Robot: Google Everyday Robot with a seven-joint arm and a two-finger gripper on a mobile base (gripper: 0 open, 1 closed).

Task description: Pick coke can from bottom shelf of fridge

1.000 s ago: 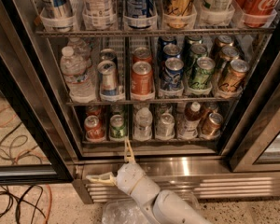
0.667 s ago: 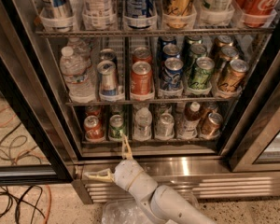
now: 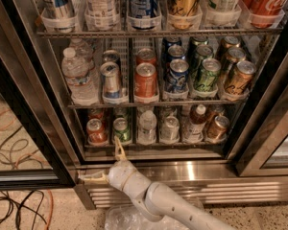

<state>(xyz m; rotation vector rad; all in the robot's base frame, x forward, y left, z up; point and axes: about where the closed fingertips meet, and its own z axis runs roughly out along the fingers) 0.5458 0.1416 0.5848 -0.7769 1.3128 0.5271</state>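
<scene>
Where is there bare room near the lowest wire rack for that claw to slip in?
Little. The bottom shelf is packed, small red coke can close beside a green can. Free: the steel sill strip in front, and the gap between can tops and middle rack. The open gripper sits just below them.

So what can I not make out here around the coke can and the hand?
All in the camera view:
- coke can: lettering too small to read.
- bottom shelf: rear rows hidden by front cans.
- hand, open below that shelf at the fridge base: arm cut off by the bottom edge.
</scene>
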